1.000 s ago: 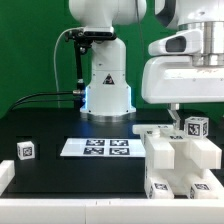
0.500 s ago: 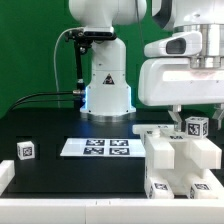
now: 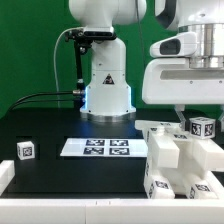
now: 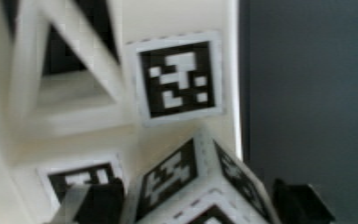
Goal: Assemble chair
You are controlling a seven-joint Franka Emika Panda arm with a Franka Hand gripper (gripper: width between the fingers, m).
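Base (image 3: 106, 88): white and upright, seen at the back in the middle of the exterior view.
Arm (image 3: 105, 15): carried up from the base past the top edge, then brought down again on the exterior view's right.
Wrist (image 3: 190, 45): held level above the broad white body of the hand.
Hand (image 3: 194, 120): pointed straight down and held low.
Finger (image 3: 178, 116): one thin finger is seen below the hand's body; the other is partly cut off at the right edge.
Jaws: set partly apart; whether anything is gripped cannot be told.
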